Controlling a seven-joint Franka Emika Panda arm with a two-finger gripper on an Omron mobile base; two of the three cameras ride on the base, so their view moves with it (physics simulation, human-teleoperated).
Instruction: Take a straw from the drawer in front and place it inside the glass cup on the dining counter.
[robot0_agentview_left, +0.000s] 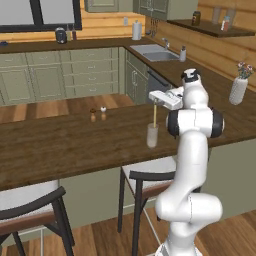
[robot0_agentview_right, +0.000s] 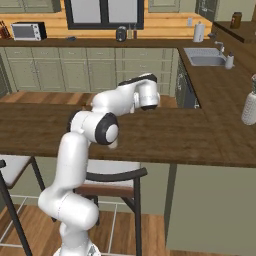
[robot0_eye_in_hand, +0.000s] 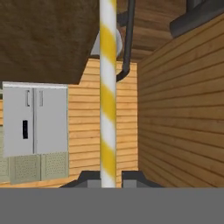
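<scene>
Straw (robot0_agentview_left: 154, 114) hangs upright from the gripper (robot0_agentview_left: 155, 100) right over the glass cup (robot0_agentview_left: 152, 135), its lower end dipping toward the cup's mouth; whether it is touching the glass I cannot tell from here. From the hand view it's a yellow-and-white striped stick (robot0_eye_in_hand: 107, 92) running straight up the middle, pinched between the 2 dark fingertips (robot0_eye_in_hand: 89, 180) at the bottom, so the gripper (robot0_eye_in_hand: 107, 180) is clamped on the straw. The glass cup stands on the dining counter (robot0_agentview_left: 65, 142), near its front edge, just left of the arm's big dark elbow joint. Further back on that same dark slab sit 2 tiny shakers (robot0_agentview_left: 98, 114), well apart from the cup. Off to the right, a white flower vase (robot0_agentview_left: 238, 89) stands on the adjoining worktop, and behind it the sink (robot0_agentview_left: 152, 51) is set into the counter under the plank wall. From the right base view the arm folds over the dining counter (robot0_agentview_right: 190, 137) and its own body hides the cup. A stool (robot0_agentview_left: 145, 175) is tucked under the counter right below the cup.
</scene>
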